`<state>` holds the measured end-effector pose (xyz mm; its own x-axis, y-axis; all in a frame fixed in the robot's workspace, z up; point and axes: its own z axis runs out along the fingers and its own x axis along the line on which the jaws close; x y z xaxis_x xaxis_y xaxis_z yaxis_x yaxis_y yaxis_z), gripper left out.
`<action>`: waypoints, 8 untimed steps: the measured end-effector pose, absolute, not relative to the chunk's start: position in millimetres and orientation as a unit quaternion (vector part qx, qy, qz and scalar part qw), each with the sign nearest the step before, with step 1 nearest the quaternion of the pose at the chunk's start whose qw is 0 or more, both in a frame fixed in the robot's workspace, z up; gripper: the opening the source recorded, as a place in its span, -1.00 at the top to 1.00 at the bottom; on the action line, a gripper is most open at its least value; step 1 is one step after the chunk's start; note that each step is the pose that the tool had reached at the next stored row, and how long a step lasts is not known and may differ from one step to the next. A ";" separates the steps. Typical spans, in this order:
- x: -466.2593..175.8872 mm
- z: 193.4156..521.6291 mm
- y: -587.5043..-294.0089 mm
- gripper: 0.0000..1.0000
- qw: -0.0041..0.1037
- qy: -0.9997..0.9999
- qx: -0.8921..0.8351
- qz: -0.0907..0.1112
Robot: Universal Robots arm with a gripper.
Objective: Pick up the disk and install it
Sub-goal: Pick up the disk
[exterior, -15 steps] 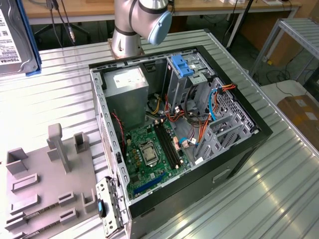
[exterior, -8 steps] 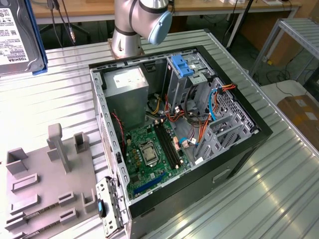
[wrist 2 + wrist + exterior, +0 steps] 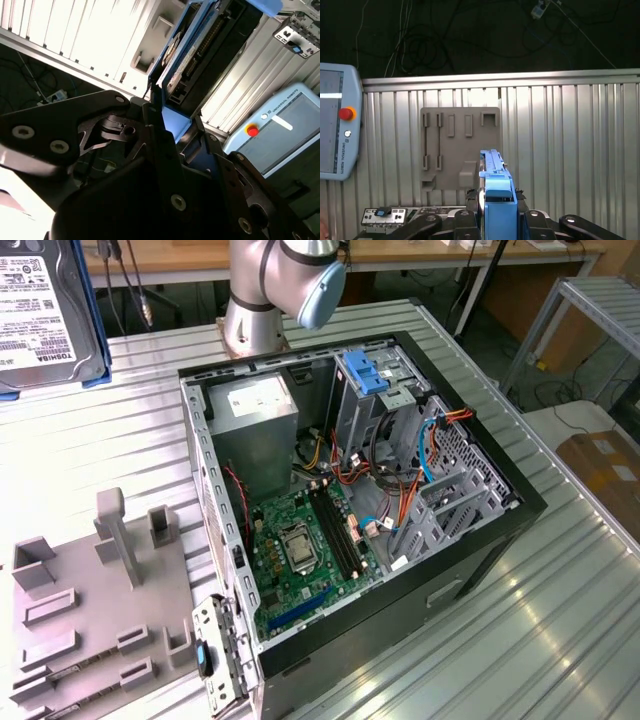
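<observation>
Gripping the disk [image 3: 200,45] edge-on, with the gripper [image 3: 175,125] fingers [image 3: 162,150] clamped narrow on its blue rail, aloft over the grey fixture plate [image 3: 460,135], well apart from the open computer case [image 3: 470,570]. Judging so: pick-up done, installing not yet.

Arm [image 3: 262,300] upright at its base, gripper [image 3: 498,197] with dark fingers [image 3: 162,150] clamped on the disk [image 3: 45,310].

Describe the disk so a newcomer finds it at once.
From the open computer case on the ribbed table, look to the exterior view's top left corner: the disk hangs there, gripped by the claw. Unlike the bare blue bracket inside the case, it carries a white label.
</observation>
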<state>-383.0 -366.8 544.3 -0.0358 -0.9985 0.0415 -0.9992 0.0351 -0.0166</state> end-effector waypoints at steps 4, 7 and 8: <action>-373.2 544.3 -366.8 0.26 0.009 -0.719 0.694 0.020; -359.0 544.2 -366.8 0.26 0.009 -0.719 0.694 0.020; -357.2 544.2 -366.8 0.26 0.009 -0.719 0.694 0.020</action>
